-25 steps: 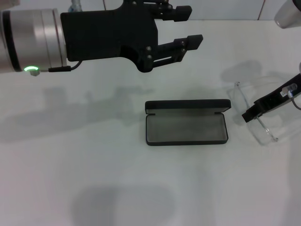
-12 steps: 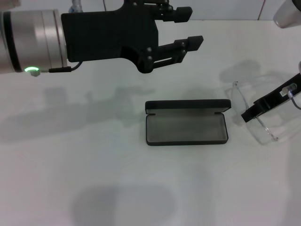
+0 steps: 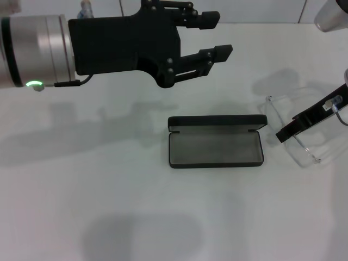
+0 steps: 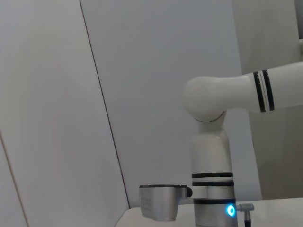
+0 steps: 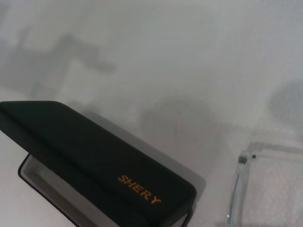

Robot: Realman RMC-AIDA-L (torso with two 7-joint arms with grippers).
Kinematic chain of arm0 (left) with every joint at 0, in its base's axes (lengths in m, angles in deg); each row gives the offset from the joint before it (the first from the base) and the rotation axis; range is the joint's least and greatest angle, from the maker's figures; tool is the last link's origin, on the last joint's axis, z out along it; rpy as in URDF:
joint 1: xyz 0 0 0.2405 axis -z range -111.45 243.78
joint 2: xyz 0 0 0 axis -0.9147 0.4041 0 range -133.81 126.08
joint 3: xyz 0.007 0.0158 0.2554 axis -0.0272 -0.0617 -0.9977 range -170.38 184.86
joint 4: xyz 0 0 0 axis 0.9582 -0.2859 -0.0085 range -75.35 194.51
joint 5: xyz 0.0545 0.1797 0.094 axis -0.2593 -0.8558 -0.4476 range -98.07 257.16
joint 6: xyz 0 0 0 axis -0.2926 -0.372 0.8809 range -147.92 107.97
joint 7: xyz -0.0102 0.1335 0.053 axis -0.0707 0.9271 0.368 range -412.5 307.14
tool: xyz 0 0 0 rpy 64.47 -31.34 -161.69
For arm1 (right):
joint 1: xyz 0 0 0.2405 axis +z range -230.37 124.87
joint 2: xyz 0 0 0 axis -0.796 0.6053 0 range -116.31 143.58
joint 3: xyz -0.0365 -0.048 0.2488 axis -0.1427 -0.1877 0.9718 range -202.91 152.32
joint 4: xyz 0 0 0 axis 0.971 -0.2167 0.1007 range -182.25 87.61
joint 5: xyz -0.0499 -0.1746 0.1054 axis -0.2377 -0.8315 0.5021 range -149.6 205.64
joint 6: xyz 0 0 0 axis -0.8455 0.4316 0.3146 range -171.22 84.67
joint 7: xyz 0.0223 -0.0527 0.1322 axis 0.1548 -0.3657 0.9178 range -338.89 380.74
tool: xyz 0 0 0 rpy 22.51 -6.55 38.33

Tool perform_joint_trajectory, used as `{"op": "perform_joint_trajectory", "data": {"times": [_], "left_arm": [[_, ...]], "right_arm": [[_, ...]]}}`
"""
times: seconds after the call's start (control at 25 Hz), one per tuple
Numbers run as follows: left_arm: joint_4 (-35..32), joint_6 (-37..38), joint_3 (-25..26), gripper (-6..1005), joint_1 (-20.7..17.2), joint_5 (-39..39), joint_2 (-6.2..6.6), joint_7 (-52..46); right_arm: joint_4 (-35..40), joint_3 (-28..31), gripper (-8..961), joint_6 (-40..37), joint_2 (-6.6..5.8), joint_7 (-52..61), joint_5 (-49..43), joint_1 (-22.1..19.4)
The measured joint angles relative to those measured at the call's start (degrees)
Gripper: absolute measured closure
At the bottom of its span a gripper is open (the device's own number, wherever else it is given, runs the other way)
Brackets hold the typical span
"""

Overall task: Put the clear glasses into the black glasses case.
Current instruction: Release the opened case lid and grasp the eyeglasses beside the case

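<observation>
Right gripper (image 3: pixel 287 130) slightly lower; orange "SHERY" on black glasses case (image 5: pixel 102 165).

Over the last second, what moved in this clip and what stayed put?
The right gripper drifted slightly toward the black glasses case, over the clear glasses. The left gripper, open, shifted only marginally above the table. The open, empty case did not move.
</observation>
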Motion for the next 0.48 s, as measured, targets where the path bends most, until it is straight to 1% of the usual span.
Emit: {"op": "perform_joint_trajectory", "data": {"times": [0.04,0.48], "left_arm": [[0.00,0.02,0.01,527,-0.01,0.01,0.00,0.02],[0.00,0.03,0.10,527,-0.29,0.17,0.00,0.04]], "right_arm": [[0.04,0.01,575,0.01,-0.04,0.01,0.01,0.03],[0.96,0.00,576,-0.72,-0.15,0.22,0.41,0.37]]}}
